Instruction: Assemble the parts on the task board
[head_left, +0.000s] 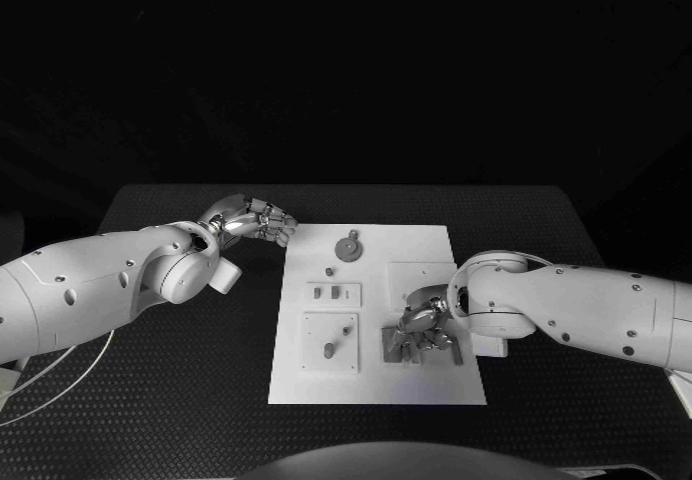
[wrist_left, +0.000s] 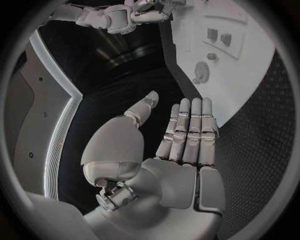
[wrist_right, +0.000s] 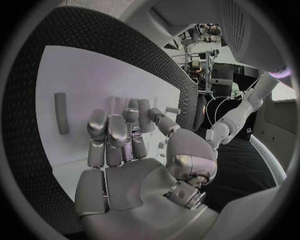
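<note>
Near the task board (head_left: 378, 390)'s right edge, parts are reached for by the right hand (head_left: 418, 330), fingers curled, grasp unclear; careful pinching is called for. Left hand (head_left: 253, 220) is held open-fingered.

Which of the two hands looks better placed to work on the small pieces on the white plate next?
Probably the right hand: it is already over the task board, fingers down among the parts. The left hand hovers off the board's far left corner, holding nothing.
</note>
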